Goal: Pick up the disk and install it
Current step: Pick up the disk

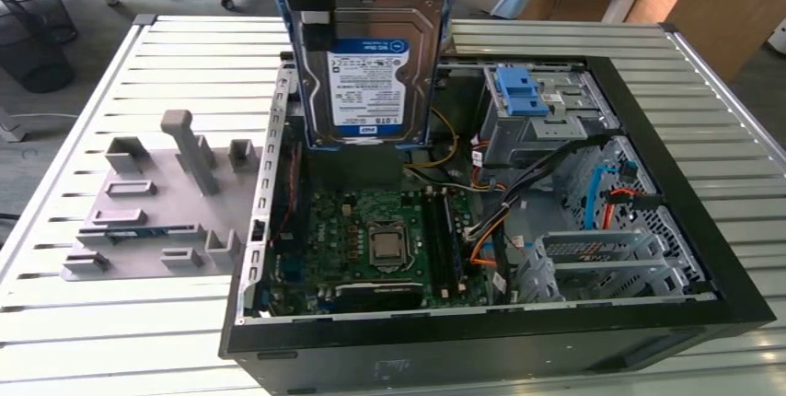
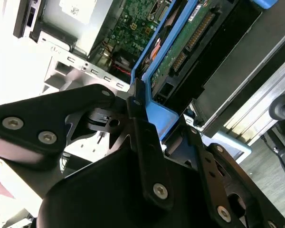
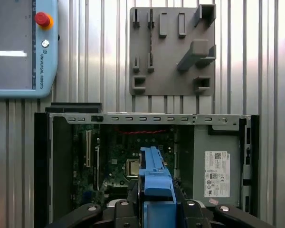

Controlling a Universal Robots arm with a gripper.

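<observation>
Exterior view: flat rectangular silver, blue-framed disk [image 1: 364, 74] hangs upright over the open black metal computer case [image 1: 491, 350]. Gripper [image 2: 159, 118] fingers pinch its blue frame edge, probably to let it enter edgewise.

In the exterior view, looking down at a slant into the open computer case [image 1: 491, 345] from mid range. In the first wrist view, straight down from well above; in the second wrist view, pressed close along the disk [image 2: 185, 47]. Shared by all three: the green motherboard [image 1: 368, 230].
</observation>
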